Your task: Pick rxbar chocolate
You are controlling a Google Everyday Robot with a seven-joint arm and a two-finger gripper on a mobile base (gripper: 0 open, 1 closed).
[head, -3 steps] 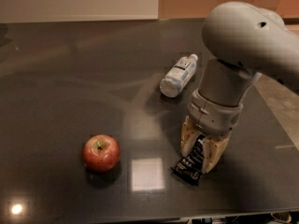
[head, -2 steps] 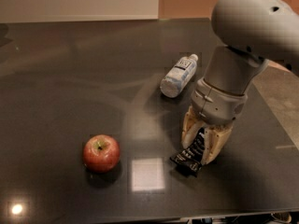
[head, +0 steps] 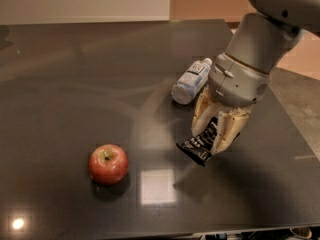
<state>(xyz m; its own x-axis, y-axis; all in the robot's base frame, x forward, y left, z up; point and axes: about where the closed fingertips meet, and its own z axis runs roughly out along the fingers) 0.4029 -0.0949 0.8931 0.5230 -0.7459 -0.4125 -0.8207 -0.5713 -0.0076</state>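
Nearest, on the dark surface: a red apple, well apart to the left. Farther in, rxbar chocolate pinched between the closed fingers of the gripper, tilted, long axis dropping front-left. Behind, close by, a water bottle on its side.

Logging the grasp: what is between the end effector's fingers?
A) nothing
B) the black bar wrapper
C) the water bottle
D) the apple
B: the end effector, right of the apple, is shut on the rxbar chocolate; the water bottle lies apart behind it.
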